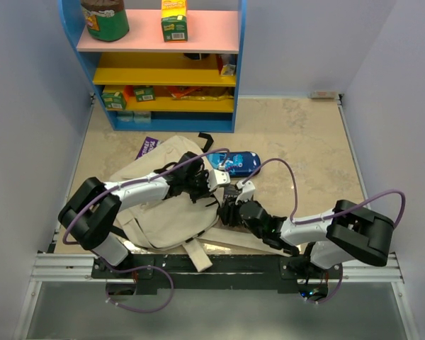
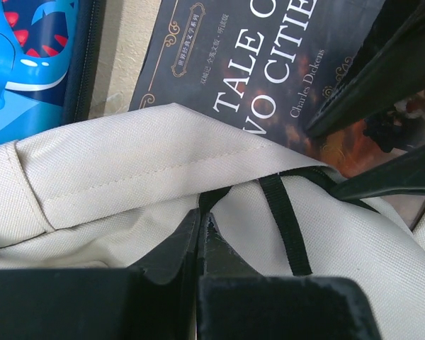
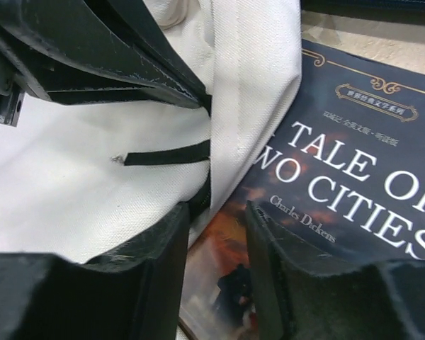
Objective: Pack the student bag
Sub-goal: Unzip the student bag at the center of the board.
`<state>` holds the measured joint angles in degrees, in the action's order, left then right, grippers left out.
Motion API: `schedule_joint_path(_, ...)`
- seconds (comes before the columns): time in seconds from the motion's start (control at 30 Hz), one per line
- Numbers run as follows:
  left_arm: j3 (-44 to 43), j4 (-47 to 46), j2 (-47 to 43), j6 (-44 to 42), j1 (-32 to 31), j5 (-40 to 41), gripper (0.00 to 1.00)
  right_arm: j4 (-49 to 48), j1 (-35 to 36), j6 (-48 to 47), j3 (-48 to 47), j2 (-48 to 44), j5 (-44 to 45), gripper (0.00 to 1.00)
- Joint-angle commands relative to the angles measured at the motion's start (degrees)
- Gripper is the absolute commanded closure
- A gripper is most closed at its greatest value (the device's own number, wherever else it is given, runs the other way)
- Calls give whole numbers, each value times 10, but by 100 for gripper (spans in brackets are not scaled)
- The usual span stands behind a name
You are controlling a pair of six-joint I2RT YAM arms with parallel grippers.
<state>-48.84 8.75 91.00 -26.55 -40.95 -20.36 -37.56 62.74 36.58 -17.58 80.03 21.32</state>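
Student bag [image 1: 163, 209] is lying flat at table centre-left, just in front of the arm bases. It's showing as soft cream canvas w/ a stitched hem, thin black trim inside, and pale webbing straps trailing toward 6 o'clock. In the top view its long axis is running approx 7 to 1 o'clock, w/ the hemmed rim facing 3 o'clock.

That rim is overlapping a dark book [image 3: 354, 163] titled "A Tale of Two Cities". A blue pencil case [image 1: 239, 163] is sitting just beyond, toward 1 o'clock.

L gripper [image 2: 200, 227] is reaching in from 9 o'clock, jaws pressed together at the hem. It's prob nipping the cloth, though the close view isn't making that certain.

R gripper [image 3: 218, 212] is coming in from 4 o'clock, fingers standing apart and straddling the bag edge where it's crossing the book cover. It isn't gripping anything.
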Motion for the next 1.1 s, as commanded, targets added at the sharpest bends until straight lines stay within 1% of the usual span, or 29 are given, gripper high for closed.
schedule_joint_path(0.0,5,4,-28,-9,-3,-20,100,-45,3,20,-17,3,-18,61)
schedule_joint_path(0.07,8,2,-28,-10,-3,-17,100,-45,3,18,-14,-8,-15,63)
schedule_joint_path(0.13,8,1,-28,-11,-2,-16,100,-32,4,17,-14,-28,-11,63)
schedule_joint_path(0.2,9,-3,-26,-11,-2,-9,100,-29,3,23,-10,-41,-13,61)
schedule_joint_path(0.33,11,-8,-22,-12,-2,0,100,-30,3,33,-10,-47,-20,53)
schedule_joint_path(0.53,16,-10,-30,-11,-2,4,100,-37,3,46,-11,-19,-31,50)
schedule_joint_path(0.67,20,-12,-34,-15,-2,14,100,-26,3,50,-8,-33,-29,50)
schedule_joint_path(0.83,27,-18,-41,-21,-3,24,100,63,3,38,4,-158,-17,53)
schedule_joint_path(0.87,27,-19,-40,-21,-2,26,100,73,3,37,1,-165,-15,54)
schedule_joint_path(0.93,26,-24,-39,-19,-2,29,100,85,3,38,-1,-164,-6,55)
schedule_joint_path(1.07,24,-28,-42,-13,-2,27,100,55,3,46,-11,-116,-14,55)
